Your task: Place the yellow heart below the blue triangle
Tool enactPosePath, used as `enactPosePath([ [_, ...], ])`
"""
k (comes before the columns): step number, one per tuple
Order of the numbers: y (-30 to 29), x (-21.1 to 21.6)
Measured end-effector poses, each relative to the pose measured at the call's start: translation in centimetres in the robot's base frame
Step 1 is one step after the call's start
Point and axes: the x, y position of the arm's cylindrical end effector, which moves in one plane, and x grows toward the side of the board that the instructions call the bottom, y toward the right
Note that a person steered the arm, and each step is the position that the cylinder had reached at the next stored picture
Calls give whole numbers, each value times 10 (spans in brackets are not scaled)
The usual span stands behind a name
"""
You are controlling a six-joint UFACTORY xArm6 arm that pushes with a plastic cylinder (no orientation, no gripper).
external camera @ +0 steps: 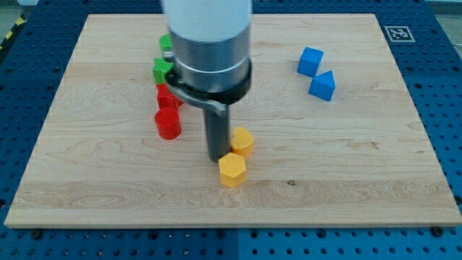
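Two yellow blocks lie at the board's lower middle: one (pixel 242 141) beside the rod and one (pixel 232 170) just below it, nearly touching. Which one is the heart is hard to tell; the upper looks heart-like, the lower hexagonal. The blue triangle (pixel 323 86) lies at the upper right, with a blue cube (pixel 310 61) just above and left of it. My tip (pixel 217 158) rests on the board directly left of the upper yellow block and touching the top left of the lower one.
A red cylinder (pixel 167 123) and another red block (pixel 167 97) lie left of the rod. Two green blocks (pixel 162 70) (pixel 166 43) sit above them, partly hidden by the arm's grey body (pixel 209 43). The wooden board (pixel 361 166) ends on a blue perforated table.
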Motion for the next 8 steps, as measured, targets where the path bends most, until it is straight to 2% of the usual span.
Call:
enactPosePath([
  [6, 99, -35],
  [8, 99, -44],
])
